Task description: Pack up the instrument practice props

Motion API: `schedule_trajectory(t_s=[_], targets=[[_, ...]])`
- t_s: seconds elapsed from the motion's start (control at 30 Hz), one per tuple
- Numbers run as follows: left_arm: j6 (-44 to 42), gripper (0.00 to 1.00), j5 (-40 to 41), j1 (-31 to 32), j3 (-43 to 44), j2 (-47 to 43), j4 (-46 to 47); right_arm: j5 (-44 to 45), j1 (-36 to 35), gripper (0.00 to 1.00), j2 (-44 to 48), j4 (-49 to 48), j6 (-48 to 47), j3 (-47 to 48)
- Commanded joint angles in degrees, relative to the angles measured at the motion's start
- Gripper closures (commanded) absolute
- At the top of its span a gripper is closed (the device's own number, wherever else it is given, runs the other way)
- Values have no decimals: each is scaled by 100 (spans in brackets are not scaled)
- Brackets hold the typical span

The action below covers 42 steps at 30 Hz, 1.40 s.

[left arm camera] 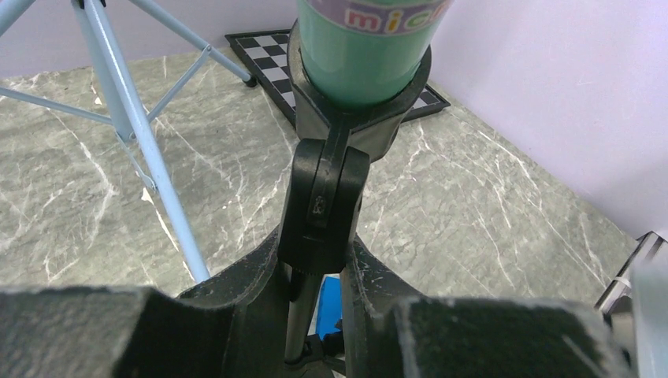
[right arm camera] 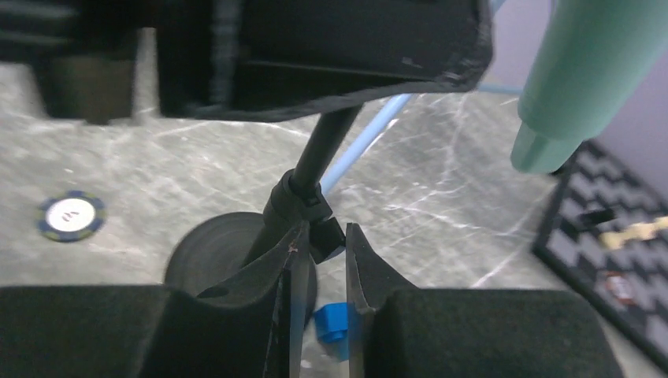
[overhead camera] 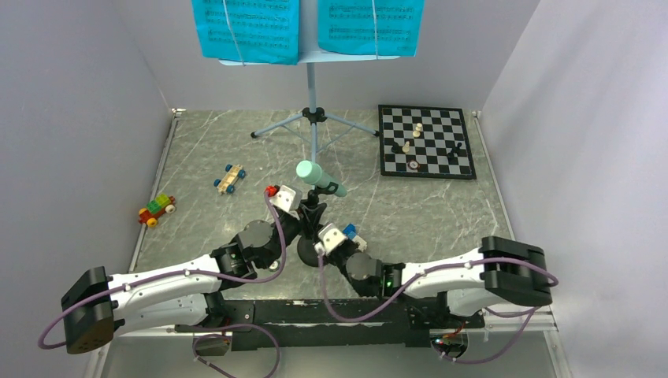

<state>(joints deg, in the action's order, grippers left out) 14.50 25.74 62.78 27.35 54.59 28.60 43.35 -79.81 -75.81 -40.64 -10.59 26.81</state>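
Two cyan pages, one music stand, one microphone, one chessboard.

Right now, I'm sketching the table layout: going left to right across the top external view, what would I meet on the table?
red-and-green toy car → tan toy car → mint-green microphone → chessboard. The music stand overlaps several, so it is left out.

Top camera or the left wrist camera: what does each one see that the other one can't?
Only the top camera shows the cyan music pages, the toy cars and the chess pieces. Only the left wrist camera shows the letters on the microphone and the mic stand hinge up close. Both show the microphone, the blue stand legs and the chessboard.
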Motion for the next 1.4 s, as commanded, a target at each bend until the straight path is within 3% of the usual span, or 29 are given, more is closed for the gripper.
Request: schedule_trajectory(t_s=[0.0, 0.1, 0.2, 0.23, 0.27, 0.37, 0.4, 0.43, 0.67, 0.87, 1.07, 1.37], targets=[[453, 100, -119, 73, -371, 264, -1155, 1574, -429, 100, -750, -33, -1782, -82], [440, 100, -121, 76, -358, 253, -1170, 1845, -594, 100, -996, -429, -2144, -47], [415, 100, -105, 76, -343, 197, -1213, 1692, -615, 100, -751, 444, -1457, 223], [403, 100, -95, 76, -336, 169, -1230, 1667, -615, 92, -605, 885, -1101, 377], [391, 100, -80, 77, -330, 140, -1261, 1659, -615, 76, -485, 1407, -710, 537], [408, 100, -42, 76, -350, 68, -1302, 1457, -614, 14, 84, 2819, 462, 945], [416, 100, -39, 76, -366, 55, -1304, 1297, -615, 4, 236, 3092, 711, 991], [418, 100, -41, 76, -375, 52, -1309, 1132, -616, 0, 546, 3337, 953, 1013], [618, 100, 5, 76, -239, 331, -1653, 574, -463, 0, 2244, 4375, 2304, 968], [920, 100, -87, 76, 9, 847, -2088, 193, -159, 0, 3139, 4785, 2981, 911], [1099, 100, -238, 76, 178, 1155, -2442, 207, -114, 0, 3189, 5103, 3390, 879], [1386, 100, -285, 119, -426, 762, -2494, 254, -113, 0, 3204, 5241, 3607, 791]])
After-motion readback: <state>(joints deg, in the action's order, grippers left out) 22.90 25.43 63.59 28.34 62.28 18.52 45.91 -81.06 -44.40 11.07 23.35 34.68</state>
